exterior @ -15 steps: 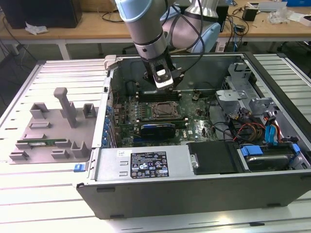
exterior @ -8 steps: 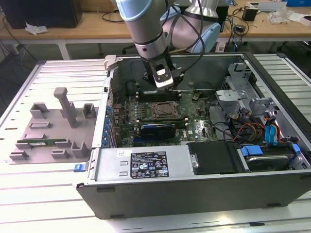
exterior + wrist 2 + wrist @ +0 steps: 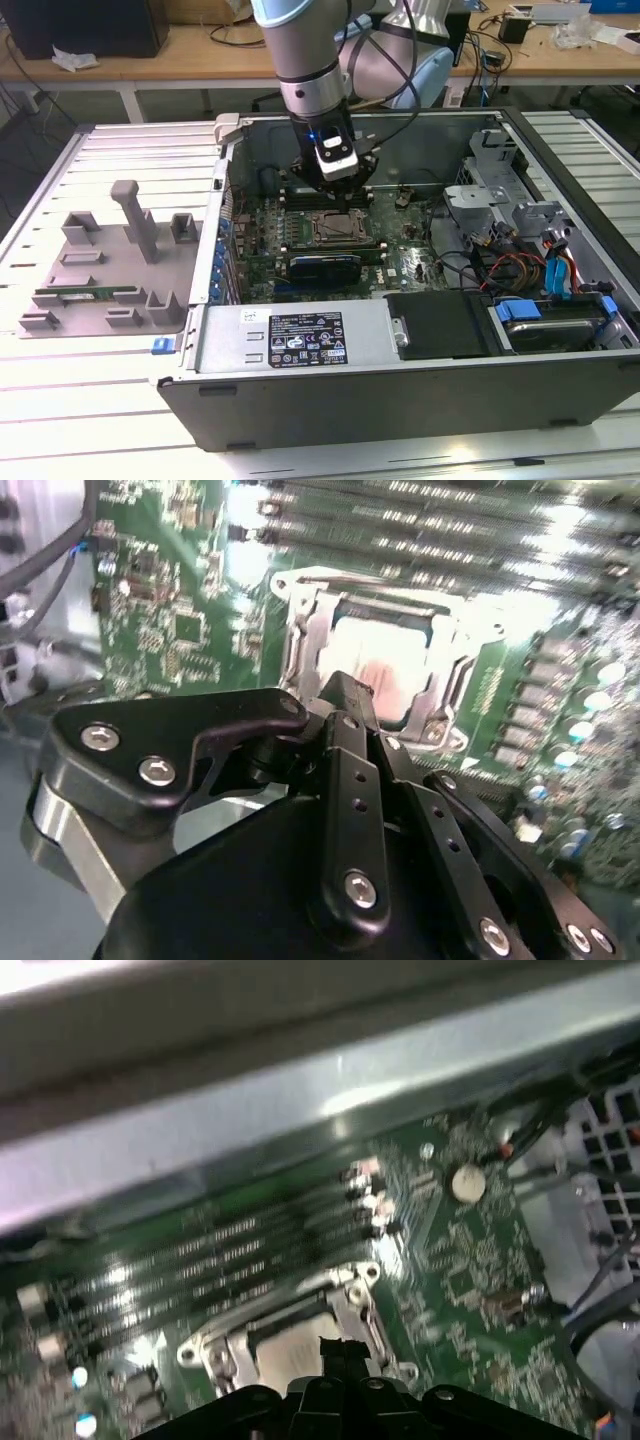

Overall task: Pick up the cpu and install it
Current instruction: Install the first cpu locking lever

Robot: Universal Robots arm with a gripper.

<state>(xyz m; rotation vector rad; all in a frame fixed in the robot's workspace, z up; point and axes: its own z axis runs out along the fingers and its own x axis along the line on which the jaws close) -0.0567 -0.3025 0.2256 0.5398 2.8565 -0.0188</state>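
Inside the open computer case (image 3: 560, 150), cpu (image 3: 385, 665) seated in socket frame (image 3: 300, 640), gripper (image 3: 345, 695) pinched closed, empty.

Silver arm (image 3: 312, 75), seemingly black pincer (image 3: 345, 715)

Exterior view high, wide — both wrist views close over socket frame (image 3: 375, 670)
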